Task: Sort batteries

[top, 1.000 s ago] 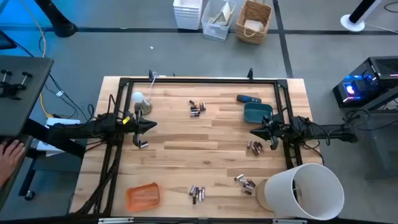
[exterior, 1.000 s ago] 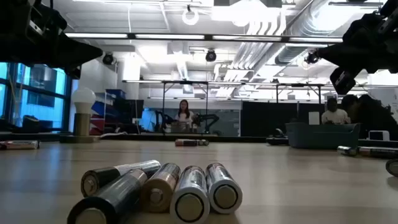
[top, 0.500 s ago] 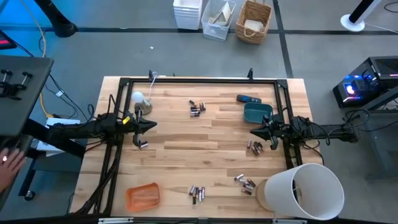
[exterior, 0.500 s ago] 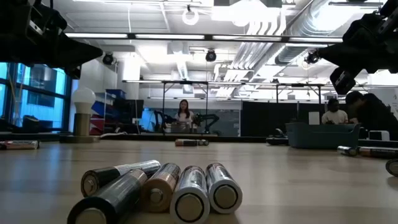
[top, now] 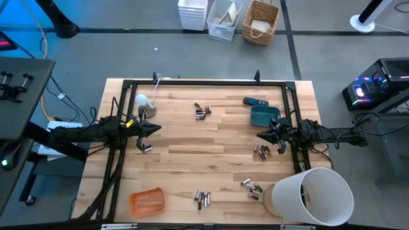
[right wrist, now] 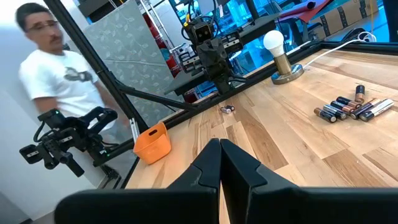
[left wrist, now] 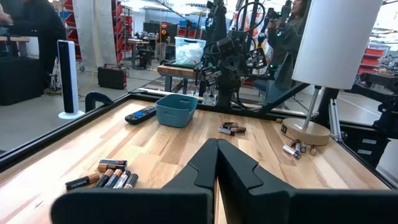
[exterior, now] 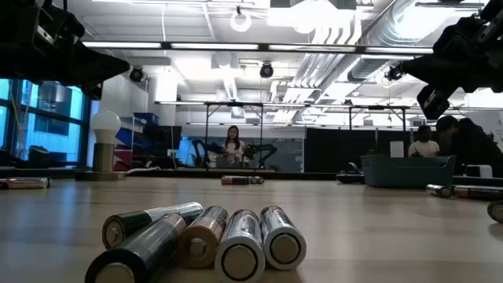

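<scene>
On the wooden table (top: 192,147), left to right, we list: left gripper (top: 158,128), fingers together, empty, at the left edge; batteries (top: 203,111) in five scattered clusters across the table; right gripper (top: 260,135), fingers together, empty, at the right edge.

We note both arms extended inward from opposite table edges, left gripper (top: 157,128) and right gripper (top: 261,134) with fingers pressed together, holding nothing.
</scene>
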Available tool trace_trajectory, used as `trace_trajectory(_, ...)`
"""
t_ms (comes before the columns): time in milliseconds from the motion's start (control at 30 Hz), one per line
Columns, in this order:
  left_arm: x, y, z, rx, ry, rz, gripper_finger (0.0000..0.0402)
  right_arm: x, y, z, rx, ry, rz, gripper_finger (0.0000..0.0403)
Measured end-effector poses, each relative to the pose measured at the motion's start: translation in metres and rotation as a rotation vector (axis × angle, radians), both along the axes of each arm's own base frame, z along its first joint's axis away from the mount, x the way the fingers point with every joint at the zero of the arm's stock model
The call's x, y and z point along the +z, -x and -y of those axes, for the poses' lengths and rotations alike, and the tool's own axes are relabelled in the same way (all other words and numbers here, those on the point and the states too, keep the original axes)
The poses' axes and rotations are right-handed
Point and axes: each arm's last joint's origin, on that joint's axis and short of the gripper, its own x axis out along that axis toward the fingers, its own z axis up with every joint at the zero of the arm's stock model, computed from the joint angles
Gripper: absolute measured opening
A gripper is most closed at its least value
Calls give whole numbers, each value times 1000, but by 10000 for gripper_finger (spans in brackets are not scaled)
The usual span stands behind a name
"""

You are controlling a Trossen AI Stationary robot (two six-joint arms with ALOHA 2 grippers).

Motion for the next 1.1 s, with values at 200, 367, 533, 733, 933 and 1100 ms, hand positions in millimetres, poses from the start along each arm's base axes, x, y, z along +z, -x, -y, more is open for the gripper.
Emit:
trace_trajectory(200,0,0,0,0,0,0,1,0,0,0,0,0,0,0)
trace_trajectory(367,0,0,0,0,0,0,1,0,0,0,0,0,0,0)
trace_trajectory(533,0,0,0,0,0,0,1,0,0,0,0,0,0,0)
trace_trajectory(733,0,0,0,0,0,0,1,0,0,0,1,0,1,0)
trace_trajectory(933,0,0,0,0,0,0,1,0,0,0,0,0,0,0)
trace_trajectory(1100,0,0,0,-1,21,4,1,0,0,0,0,0,0,0)
